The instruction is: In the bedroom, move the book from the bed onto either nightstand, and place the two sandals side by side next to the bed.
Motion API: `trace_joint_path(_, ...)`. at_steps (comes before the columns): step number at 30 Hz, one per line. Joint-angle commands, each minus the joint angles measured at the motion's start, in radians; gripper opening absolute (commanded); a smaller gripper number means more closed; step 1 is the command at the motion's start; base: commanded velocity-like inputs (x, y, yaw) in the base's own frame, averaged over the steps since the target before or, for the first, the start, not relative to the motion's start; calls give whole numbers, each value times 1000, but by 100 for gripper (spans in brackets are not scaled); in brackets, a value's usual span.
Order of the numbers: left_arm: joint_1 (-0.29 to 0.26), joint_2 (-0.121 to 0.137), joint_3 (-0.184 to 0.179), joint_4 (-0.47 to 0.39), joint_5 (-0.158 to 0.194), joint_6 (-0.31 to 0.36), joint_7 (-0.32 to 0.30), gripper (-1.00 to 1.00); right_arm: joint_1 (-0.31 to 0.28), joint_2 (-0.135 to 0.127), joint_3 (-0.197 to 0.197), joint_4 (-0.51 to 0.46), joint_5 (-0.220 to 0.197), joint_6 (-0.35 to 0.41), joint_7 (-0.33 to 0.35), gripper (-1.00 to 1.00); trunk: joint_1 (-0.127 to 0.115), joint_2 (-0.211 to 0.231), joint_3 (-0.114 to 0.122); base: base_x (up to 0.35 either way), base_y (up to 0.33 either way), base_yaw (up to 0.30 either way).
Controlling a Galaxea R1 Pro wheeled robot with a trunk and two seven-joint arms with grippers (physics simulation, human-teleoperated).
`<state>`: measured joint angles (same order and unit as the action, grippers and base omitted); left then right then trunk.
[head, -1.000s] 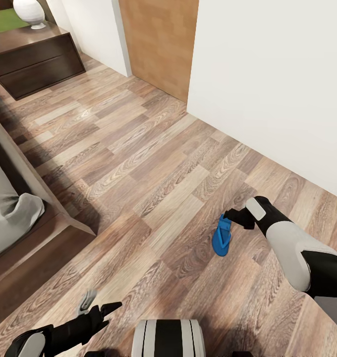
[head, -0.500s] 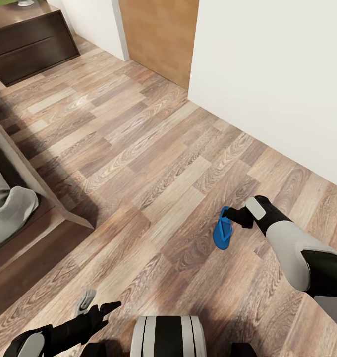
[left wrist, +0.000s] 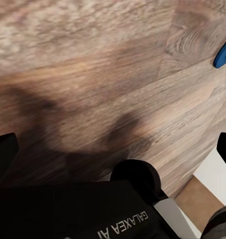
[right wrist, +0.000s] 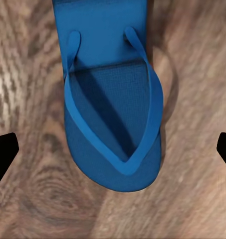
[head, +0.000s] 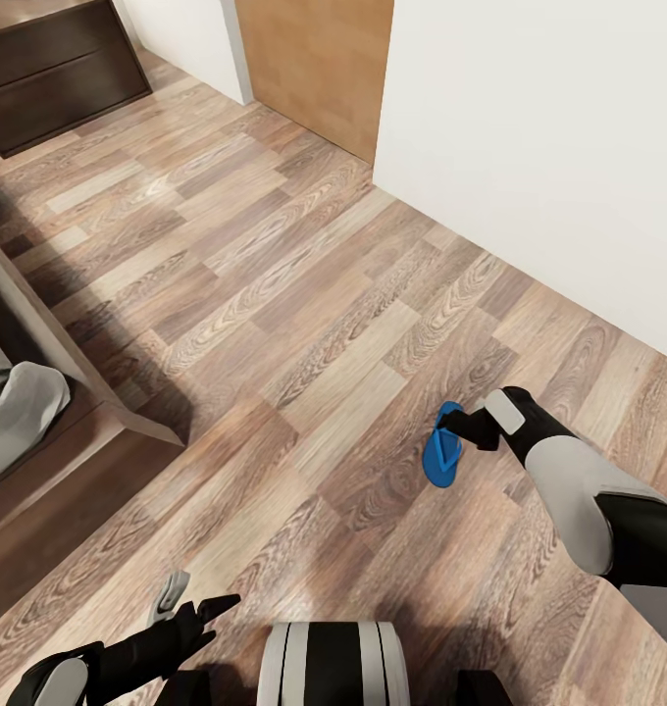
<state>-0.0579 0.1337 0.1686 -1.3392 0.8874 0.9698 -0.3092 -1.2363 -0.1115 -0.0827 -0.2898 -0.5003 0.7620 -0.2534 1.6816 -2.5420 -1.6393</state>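
One bright blue sandal (head: 440, 459) lies flat on the wood floor to my front right, strap side up. My right gripper (head: 459, 428) hovers over it, and in the right wrist view the sandal (right wrist: 110, 114) sits between the two widely spread fingertips of that open gripper (right wrist: 113, 149). My left gripper (head: 191, 600) is low at the front left, open and holding nothing (left wrist: 113, 147); a blue sandal edge (left wrist: 224, 53) shows in its wrist view. The bed (head: 74, 387) with pale grey bedding (head: 20, 404) is at the left. The book is out of view.
A dark-brown drawer cabinet (head: 54, 74) stands at the far left by the wall. A light wooden door (head: 314, 69) is at the back, and a white wall (head: 549, 147) runs along the right. Open plank floor (head: 275, 294) lies between the bed and the wall.
The whole head picture has shifted, so the camera moved: cabinet, bed corner and floor sit higher in frame. The sandal stays on the floor under the open right gripper. Both arms keep their pose.
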Motion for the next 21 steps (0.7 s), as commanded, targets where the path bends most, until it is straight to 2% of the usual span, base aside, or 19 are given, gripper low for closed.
trace_joint_path(1,0,0,2,0,-6,4,-9,100,0,2,-5,-2,-9,3,-9,100,0,0,-1,0,0,0)
trace_joint_path(21,0,0,2,0,-7,4,-14,100,-1,11,-5,-2,-9,2,-7,100,0,0,-1,0,0,0)
